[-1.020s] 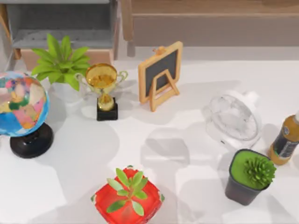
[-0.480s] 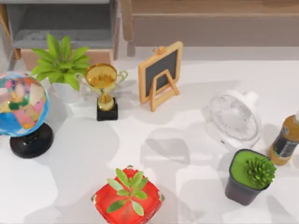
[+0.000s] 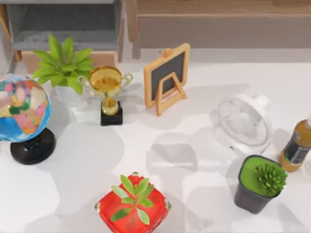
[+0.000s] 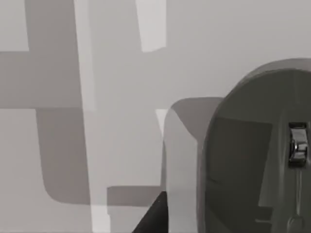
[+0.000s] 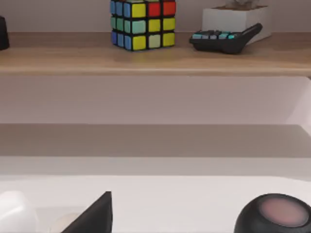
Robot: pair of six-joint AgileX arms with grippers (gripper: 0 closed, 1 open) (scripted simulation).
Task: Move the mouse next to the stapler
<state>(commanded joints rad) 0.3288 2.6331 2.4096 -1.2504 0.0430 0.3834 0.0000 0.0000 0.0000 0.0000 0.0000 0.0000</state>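
So the white table (image 3: 160, 121) is pretty crowded from above: a globe (image 3: 22, 109) at the left edge, a leafy plant (image 3: 63, 63) and a gold trophy (image 3: 107, 85) at the far left, and a little chalkboard (image 3: 166, 75) standing far-middle. Over on the right there's a white fan (image 3: 243, 124), a brown bottle (image 3: 297, 148) at the right edge just beside a succulent in a dark pot (image 3: 257, 183), and a plant in a red pot (image 3: 132, 204) at the near edge. The left wrist camera looks down at the tabletop, where a grey rounded thing with a shiny wheel, which I'd call the mouse (image 4: 243, 160), lies flat. A dark sliver of the left claw (image 4: 154, 216) pokes in just beside it, not touching. Whereabouts on the table that is, I can't tell. The right wrist camera faces a wooden shelf (image 5: 155, 58) holding a colour cube (image 5: 143, 24) and a dark calculator (image 5: 226, 40), with a sliver of the right claw (image 5: 95, 216) low over the table and a black round thing (image 5: 276, 216) near it. Honestly can't tell whether either claw is open or closed.
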